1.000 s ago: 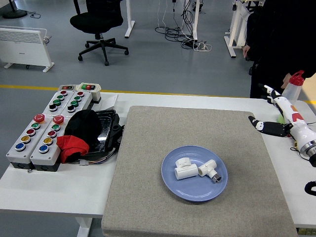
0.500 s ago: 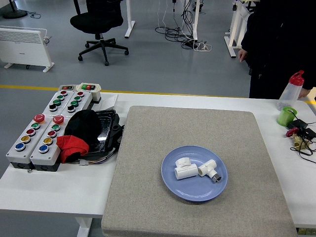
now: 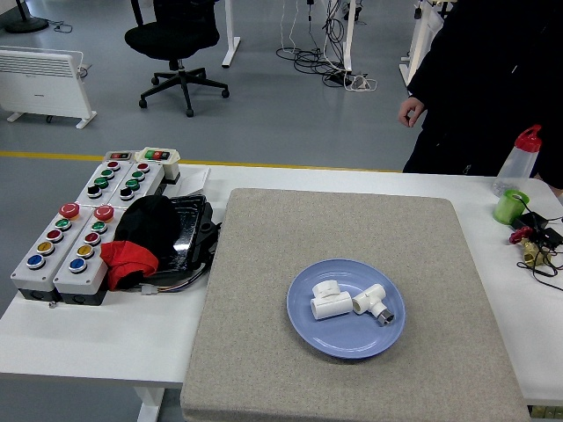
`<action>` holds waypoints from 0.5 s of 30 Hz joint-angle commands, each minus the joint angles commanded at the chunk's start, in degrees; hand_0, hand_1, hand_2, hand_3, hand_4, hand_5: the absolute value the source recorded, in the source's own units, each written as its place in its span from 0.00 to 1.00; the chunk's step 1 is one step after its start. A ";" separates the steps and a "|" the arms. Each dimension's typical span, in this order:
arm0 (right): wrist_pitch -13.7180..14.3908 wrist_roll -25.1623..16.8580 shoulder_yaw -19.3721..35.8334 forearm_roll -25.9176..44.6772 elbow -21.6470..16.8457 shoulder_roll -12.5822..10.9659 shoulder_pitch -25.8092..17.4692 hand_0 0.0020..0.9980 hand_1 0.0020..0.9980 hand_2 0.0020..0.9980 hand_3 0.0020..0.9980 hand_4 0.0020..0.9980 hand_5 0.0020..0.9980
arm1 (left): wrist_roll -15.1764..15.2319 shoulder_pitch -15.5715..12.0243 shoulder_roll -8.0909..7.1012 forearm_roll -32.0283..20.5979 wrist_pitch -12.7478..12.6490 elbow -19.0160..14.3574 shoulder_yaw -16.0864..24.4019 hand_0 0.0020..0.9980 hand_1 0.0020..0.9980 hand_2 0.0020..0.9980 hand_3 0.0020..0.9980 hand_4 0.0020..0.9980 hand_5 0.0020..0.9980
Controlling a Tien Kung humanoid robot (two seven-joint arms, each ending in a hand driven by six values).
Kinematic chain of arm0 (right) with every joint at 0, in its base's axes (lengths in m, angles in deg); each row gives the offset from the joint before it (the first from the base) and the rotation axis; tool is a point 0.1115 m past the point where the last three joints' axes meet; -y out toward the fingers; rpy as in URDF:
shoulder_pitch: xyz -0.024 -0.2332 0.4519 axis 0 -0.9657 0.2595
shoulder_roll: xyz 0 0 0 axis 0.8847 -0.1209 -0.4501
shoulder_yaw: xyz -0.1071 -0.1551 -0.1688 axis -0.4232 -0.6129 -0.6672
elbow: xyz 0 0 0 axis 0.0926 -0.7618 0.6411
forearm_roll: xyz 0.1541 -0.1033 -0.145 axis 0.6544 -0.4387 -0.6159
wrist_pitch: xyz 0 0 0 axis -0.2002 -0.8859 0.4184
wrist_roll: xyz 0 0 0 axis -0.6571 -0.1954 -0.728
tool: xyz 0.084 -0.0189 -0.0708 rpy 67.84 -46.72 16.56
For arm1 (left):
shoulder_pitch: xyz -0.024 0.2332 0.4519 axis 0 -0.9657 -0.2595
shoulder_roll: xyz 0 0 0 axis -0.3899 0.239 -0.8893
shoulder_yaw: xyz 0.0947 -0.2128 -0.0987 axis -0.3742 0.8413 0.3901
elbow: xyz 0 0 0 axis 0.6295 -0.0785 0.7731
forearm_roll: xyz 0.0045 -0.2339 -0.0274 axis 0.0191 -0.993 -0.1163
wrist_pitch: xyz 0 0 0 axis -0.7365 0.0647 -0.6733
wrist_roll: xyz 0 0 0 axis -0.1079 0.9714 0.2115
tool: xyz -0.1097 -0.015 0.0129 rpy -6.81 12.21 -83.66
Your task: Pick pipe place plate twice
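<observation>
A blue plate [image 3: 309, 331] lies on the grey mat [image 3: 343, 246] near the table's front. Two white pipe fittings rest on it side by side: one short tee piece [image 3: 328, 300] on the left and one tee piece with a dark end [image 3: 376, 304] on the right. Neither robot hand shows in the head view. A person in dark clothes [image 3: 493, 79] stands at the far right side of the table, one hand [image 3: 410, 112] hanging free above the floor.
Several grey button boxes [image 3: 75, 233] sit at the left, with a black and red cloth over a dark tray [image 3: 149, 233] beside them. A clear bottle with a red cap [image 3: 518, 160], a green cup [image 3: 509, 207] and some cables [image 3: 537, 242] stand at the far right.
The robot's right arm, which reached in at the right edge a second ago, has withdrawn out of view. The person has stepped leftward along the far side.
</observation>
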 joint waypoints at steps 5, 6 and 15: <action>-1.95 0.09 0.78 -0.15 0.03 0.62 -1.31 0.82 0.77 0.81 0.79 0.57 0.62 | -0.10 -0.10 0.01 0.56 0.05 -0.01 0.27 0.74 0.79 0.75 0.72 0.48 1.00; -2.16 -0.01 0.84 -0.24 0.04 0.72 -1.49 0.82 0.77 0.81 0.79 0.57 0.62 | -0.11 -0.11 0.01 0.68 0.06 -0.01 0.32 0.74 0.79 0.75 0.72 0.48 1.00; -3.21 -0.55 0.64 -0.12 0.11 1.19 -2.88 0.82 0.77 0.81 0.79 0.57 0.64 | -0.39 -0.43 0.06 1.97 0.20 -0.05 0.87 0.74 0.79 0.75 0.72 0.48 1.00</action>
